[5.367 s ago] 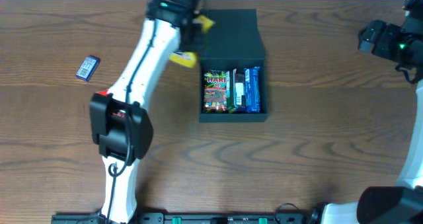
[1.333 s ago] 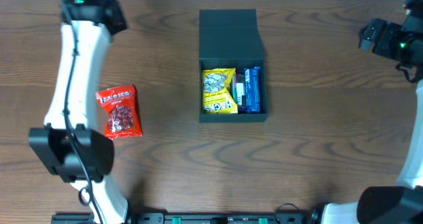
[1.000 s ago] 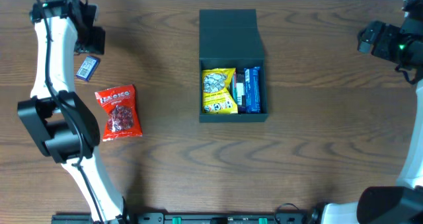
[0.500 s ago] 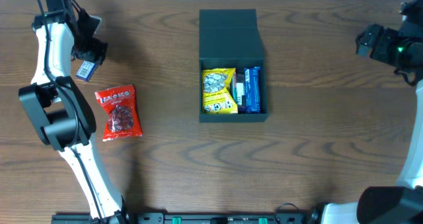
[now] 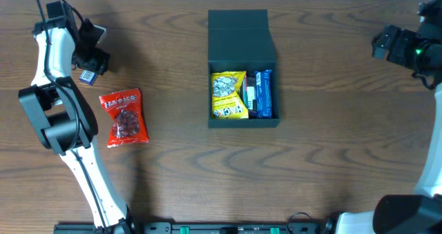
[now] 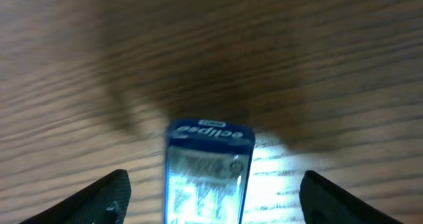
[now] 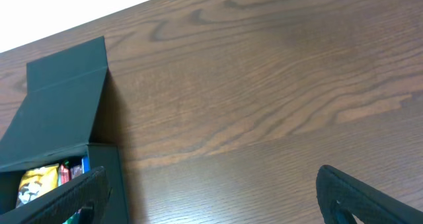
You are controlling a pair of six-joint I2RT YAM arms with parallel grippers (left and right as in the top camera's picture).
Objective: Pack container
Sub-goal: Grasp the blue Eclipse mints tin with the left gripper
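Observation:
The container (image 5: 244, 118) is a dark square box in the middle of the table, its flap lid (image 5: 238, 32) folded open behind it. Inside lie a yellow packet (image 5: 228, 94) and blue packets (image 5: 263, 93). At the far left a small blue Eclipse packet (image 5: 87, 76) lies flat on the wood. My left gripper (image 5: 89, 65) hovers right over it, open. In the left wrist view the blue packet (image 6: 207, 168) sits between the two fingers (image 6: 99, 197) with gaps on both sides. My right gripper (image 7: 211, 197) is open above bare wood at the far right, with the container (image 7: 59, 92) at the left edge of its view.
A red snack packet (image 5: 125, 116) lies flat on the table, below the blue packet and left of the container. The right arm's body (image 5: 414, 47) stays at the right edge. The brown wooden table (image 5: 331, 144) spreads between the box and the right arm.
My left gripper has come down from the back near the container onto the blue packet, which now sits between its fingers. The right arm has not moved.

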